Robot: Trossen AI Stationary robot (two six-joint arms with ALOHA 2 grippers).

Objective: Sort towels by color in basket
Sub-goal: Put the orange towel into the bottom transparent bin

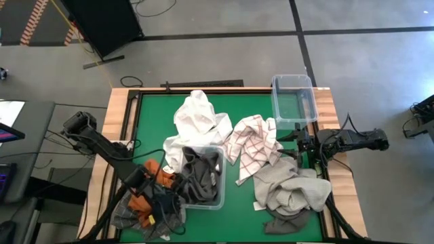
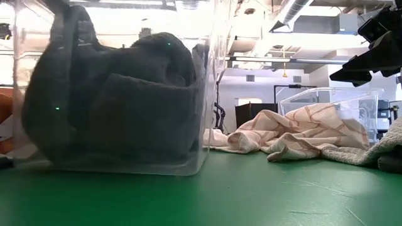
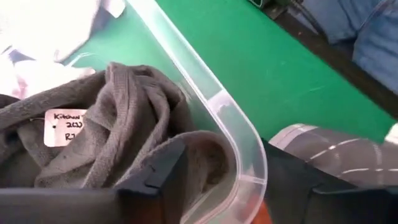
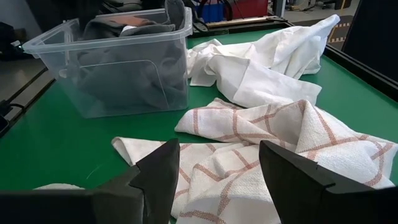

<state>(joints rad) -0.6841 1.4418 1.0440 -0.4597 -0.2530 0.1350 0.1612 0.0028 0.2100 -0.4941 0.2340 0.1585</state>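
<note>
At table's left front corner I log my left gripper [image 1: 165,198], its fingers parted and straddling the left wall of the clear bin [image 1: 220,177]: one finger inside against the dark grey towel [image 1: 201,175], one outside. Rust orange towel [image 1: 150,177] and a heathered grey towel [image 1: 127,215] lie bunched just beneath that arm, outside the bin.

Centre: the bin holds dark grey towels, one bearing a white label [image 3: 63,127]. White towel [image 1: 196,122] lies heaped behind the bin, touching it.

Right of centre: red-checked towel [image 1: 251,146], crumpled, directly ahead of my right gripper [image 1: 298,145], which hovers with fingers apart, holding nothing. Beige-grey towel [image 1: 288,190] is piled near the front right, another dark grey towel [image 1: 283,224] under its front edge.

Right rear corner: second clear bin [image 1: 293,98].
</note>
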